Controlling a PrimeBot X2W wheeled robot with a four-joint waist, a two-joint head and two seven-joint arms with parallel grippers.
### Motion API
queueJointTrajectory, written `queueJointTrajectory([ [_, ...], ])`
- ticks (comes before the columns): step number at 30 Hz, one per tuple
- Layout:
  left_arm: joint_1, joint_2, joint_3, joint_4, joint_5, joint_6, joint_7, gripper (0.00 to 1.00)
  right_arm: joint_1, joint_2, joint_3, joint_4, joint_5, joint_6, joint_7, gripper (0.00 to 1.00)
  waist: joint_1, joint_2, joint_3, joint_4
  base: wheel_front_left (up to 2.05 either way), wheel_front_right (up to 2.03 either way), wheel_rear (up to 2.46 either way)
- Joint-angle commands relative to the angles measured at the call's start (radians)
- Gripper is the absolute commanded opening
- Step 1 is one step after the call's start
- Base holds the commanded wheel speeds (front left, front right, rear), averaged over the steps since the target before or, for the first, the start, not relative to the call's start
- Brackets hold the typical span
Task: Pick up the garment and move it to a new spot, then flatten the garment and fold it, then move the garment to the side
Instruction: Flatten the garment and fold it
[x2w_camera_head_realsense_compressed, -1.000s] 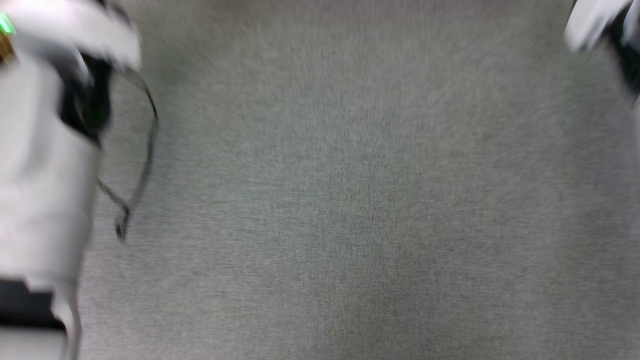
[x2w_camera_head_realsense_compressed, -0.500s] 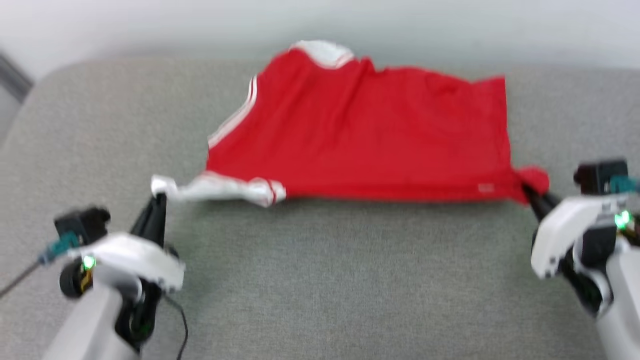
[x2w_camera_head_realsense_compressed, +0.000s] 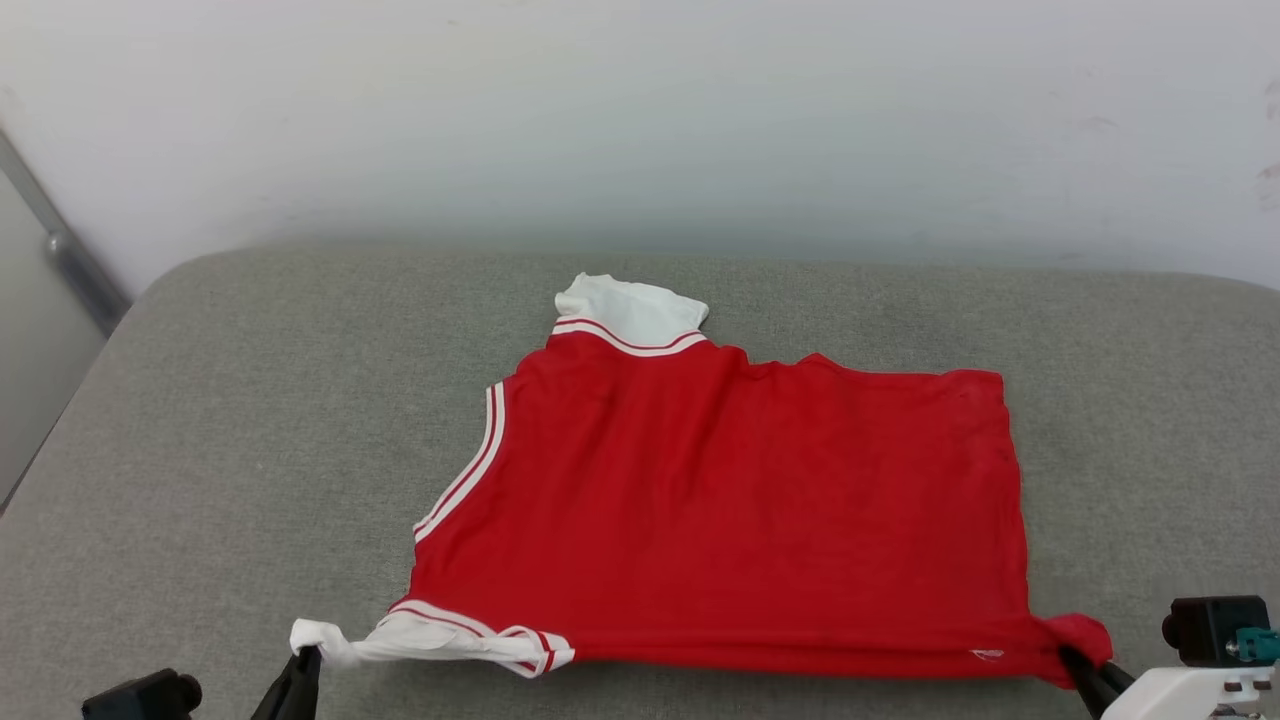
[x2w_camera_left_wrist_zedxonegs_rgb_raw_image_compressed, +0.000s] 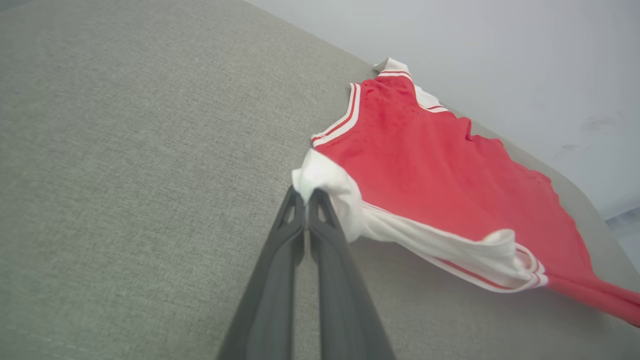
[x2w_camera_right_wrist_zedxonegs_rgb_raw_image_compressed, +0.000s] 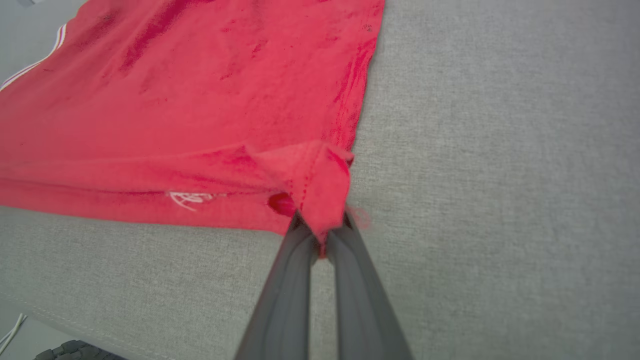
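Note:
The garment (x2w_camera_head_realsense_compressed: 730, 510), a red jersey with white sleeves and striped trim, lies spread on the grey cushion (x2w_camera_head_realsense_compressed: 250, 420), not yet folded, with its near edge held up by both my grippers. My left gripper (x2w_camera_head_realsense_compressed: 305, 657) is shut on the white sleeve at the near left corner; the left wrist view shows the garment (x2w_camera_left_wrist_zedxonegs_rgb_raw_image_compressed: 425, 165) pinched at the left gripper (x2w_camera_left_wrist_zedxonegs_rgb_raw_image_compressed: 306, 192) tips. My right gripper (x2w_camera_head_realsense_compressed: 1068, 655) is shut on the red hem corner at the near right; in the right wrist view the garment (x2w_camera_right_wrist_zedxonegs_rgb_raw_image_compressed: 200, 100) bunches around the right gripper (x2w_camera_right_wrist_zedxonegs_rgb_raw_image_compressed: 320, 227). No lettering shows.
A pale wall (x2w_camera_head_realsense_compressed: 640, 120) rises behind the cushion. A grey post (x2w_camera_head_realsense_compressed: 65, 260) stands at the far left. The cushion's front edge (x2w_camera_right_wrist_zedxonegs_rgb_raw_image_compressed: 75, 320) drops off near the right gripper, with a dark object and white cable below it.
The head camera has swung up from bare cushion to the whole garment and wall. Both grippers stay shut on the garment's near corners, now lower in the picture.

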Motion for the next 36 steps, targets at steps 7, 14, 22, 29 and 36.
queueJointTrajectory([
  [7, 0.008, 0.036, 0.012, -0.132, 0.018, 0.045, 0.018, 0.00, 0.026, 0.039, -0.041, -0.070, -0.022, -0.003, 0.056, 0.00, 0.0005, 0.0000, 0.026, -0.008, 0.00, 0.00, 0.00],
  [14, -0.212, -0.003, -0.038, -0.044, 0.050, -0.020, 0.027, 0.00, -0.115, 0.021, -0.009, -0.017, -0.038, -0.002, 0.088, 0.00, 0.0005, 0.0000, 0.132, -0.025, 0.00, 0.00, 0.00],
  [22, -0.433, -0.053, -0.078, 0.151, 0.074, -0.086, 0.028, 0.00, -0.296, -0.010, 0.068, 0.077, -0.051, -0.002, 0.078, 0.00, 0.0005, 0.0000, 0.251, -0.042, 0.00, 0.00, 0.00],
  [29, -0.518, -0.086, -0.113, 0.317, 0.052, -0.147, 0.069, 0.00, -0.399, -0.032, 0.145, 0.218, -0.041, -0.002, 0.026, 0.16, 0.0005, 0.0000, 0.300, -0.048, 0.00, 0.00, 0.00],
  [36, -0.555, -0.109, -0.114, 0.437, 0.020, -0.195, 0.071, 1.00, -0.406, -0.043, 0.194, 0.334, -0.028, -0.003, -0.044, 1.00, 0.0005, 0.0000, 0.282, -0.052, 0.00, 0.00, 0.00],
])
